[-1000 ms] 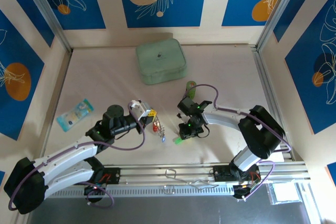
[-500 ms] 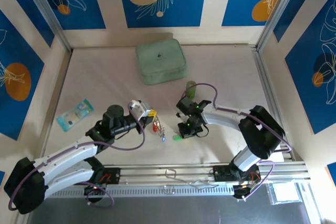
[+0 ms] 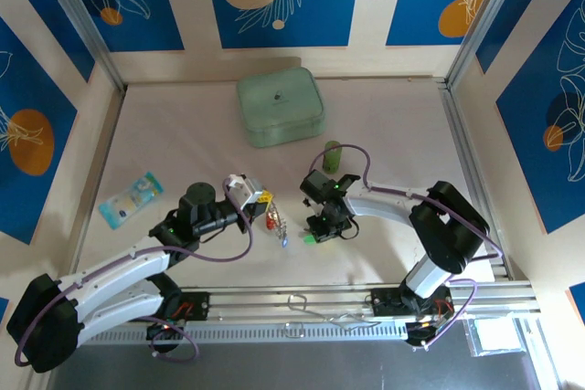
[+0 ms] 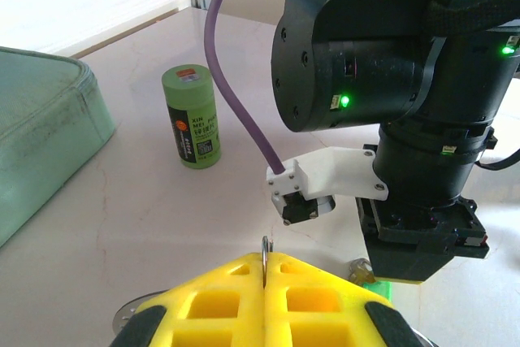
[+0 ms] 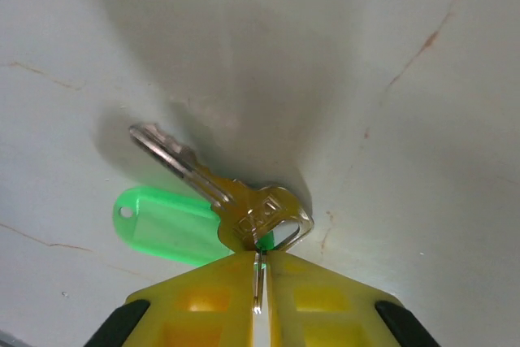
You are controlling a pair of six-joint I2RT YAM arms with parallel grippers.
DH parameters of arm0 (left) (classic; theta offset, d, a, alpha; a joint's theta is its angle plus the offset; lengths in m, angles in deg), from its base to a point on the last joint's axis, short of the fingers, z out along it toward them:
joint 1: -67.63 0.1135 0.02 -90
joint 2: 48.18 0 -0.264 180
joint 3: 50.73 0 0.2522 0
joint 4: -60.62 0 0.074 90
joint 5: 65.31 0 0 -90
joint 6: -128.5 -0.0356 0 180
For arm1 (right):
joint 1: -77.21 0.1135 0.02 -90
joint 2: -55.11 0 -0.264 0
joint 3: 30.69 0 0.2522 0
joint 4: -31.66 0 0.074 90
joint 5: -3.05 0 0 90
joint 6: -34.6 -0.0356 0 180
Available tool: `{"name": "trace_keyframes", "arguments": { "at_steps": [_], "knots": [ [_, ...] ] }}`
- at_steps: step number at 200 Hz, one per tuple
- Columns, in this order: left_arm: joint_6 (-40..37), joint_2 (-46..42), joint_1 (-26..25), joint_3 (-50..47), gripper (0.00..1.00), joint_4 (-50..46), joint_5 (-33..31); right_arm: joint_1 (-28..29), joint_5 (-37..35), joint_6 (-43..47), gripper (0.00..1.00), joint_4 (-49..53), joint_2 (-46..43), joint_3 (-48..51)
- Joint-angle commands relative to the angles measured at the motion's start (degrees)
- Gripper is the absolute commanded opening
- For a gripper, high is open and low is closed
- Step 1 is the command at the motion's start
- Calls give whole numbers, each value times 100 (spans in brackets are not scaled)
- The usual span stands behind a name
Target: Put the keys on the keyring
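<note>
Left pincer (image 4: 266,272): my yellow pads were pressed tight together, with a thin edge of the keyring (image 4: 266,249) nipped upright in the seam. From above, the ring hung off that pincer over the table (image 3: 183,148), close in front of my arm bases. A red key head (image 3: 271,219) and a blue key head (image 3: 285,243) dangled beneath it. I could not make out other colours in that bunch.

Right pincer (image 5: 260,274), just to the right of the bunch and apart from it: the pads were all but together. They pinched the thin wire loop at the head of the green key (image 5: 256,217). Its silver blade pointed away up-left, and its green plastic tag (image 5: 162,223) lay alongside, under the blade. I could not tell whether the key rested on the table or hung just clear of it.

Out to the left, at about the same depth, a blue packet (image 3: 130,198) lay flat.

Farther back, just beyond my right pincer, a green cylinder (image 4: 193,118) stood upright with its label facing me.

Farthest back, near the rear wall, the mint-green case (image 3: 280,107) sat closed.
</note>
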Motion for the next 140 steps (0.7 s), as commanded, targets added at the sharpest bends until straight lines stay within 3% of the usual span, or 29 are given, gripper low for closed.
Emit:
{"name": "trace_keyframes", "arguments": {
  "at_steps": [1,95,140],
  "knots": [
    [-80,7,-6,223,0,131,124,48,1,10,14,120,27,-121],
    [-79,0,0,224,0,127,128,48,-160,-18,13,226,-27,-179],
    [-78,3,-10,222,0,121,136,55,-147,-27,7,239,-5,-197]
  ]
}}
